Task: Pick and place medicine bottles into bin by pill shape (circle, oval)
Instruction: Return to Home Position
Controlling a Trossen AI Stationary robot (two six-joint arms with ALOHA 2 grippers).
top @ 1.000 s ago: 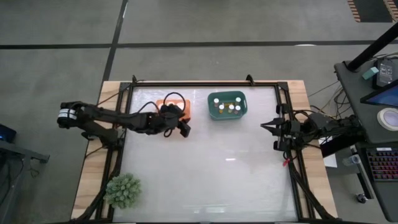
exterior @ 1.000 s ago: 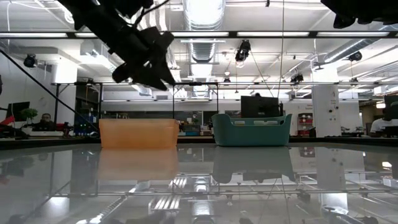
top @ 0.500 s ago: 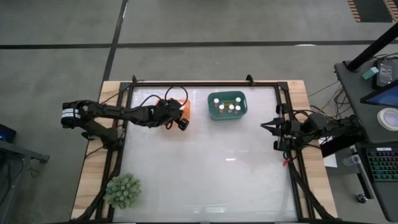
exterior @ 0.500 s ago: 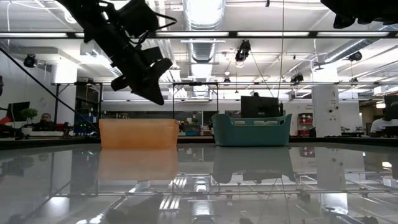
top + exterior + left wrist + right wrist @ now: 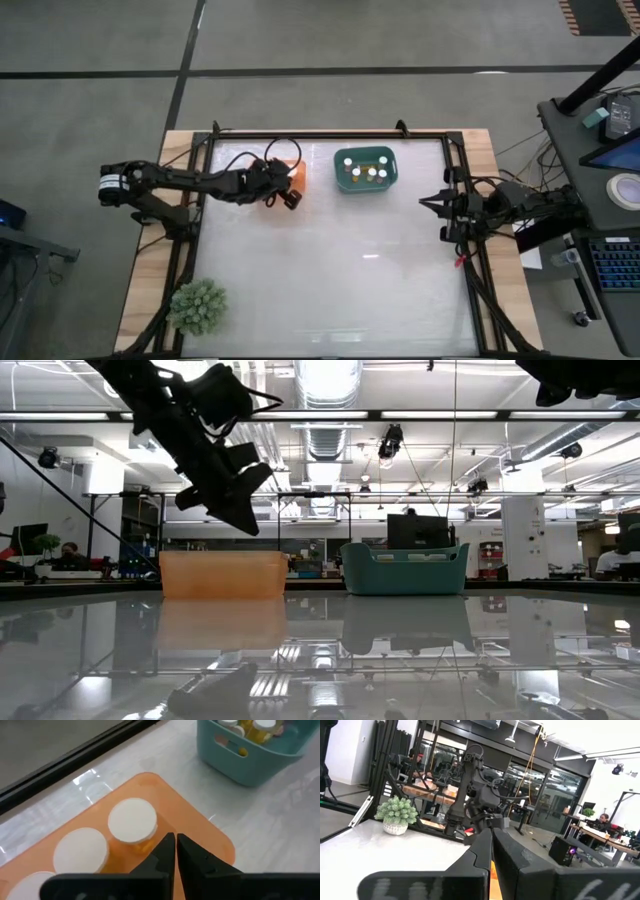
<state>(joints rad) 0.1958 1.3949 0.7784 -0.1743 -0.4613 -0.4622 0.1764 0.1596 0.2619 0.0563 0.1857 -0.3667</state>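
Note:
The orange bin (image 5: 150,795) stands at the table's far left and holds medicine bottles with white caps (image 5: 132,820). My arm hides most of it in the high view (image 5: 297,172). The teal bin (image 5: 365,170) to its right holds several more bottles (image 5: 262,727). My left gripper (image 5: 175,842) hangs shut above the orange bin's near right corner with nothing between its fingers (image 5: 240,515). My right gripper (image 5: 425,201) waits shut at the table's right edge, raised and holding nothing (image 5: 491,840).
A small potted plant (image 5: 197,305) stands at the table's near left corner. Black frame rails (image 5: 330,135) run along the table's edges. The glossy white tabletop (image 5: 340,260) stretches in front of both bins.
My left gripper has moved toward the far left, over the orange bin's near right corner, sinking a little and tipping. Its fingers have shut on nothing. My right arm has kept still.

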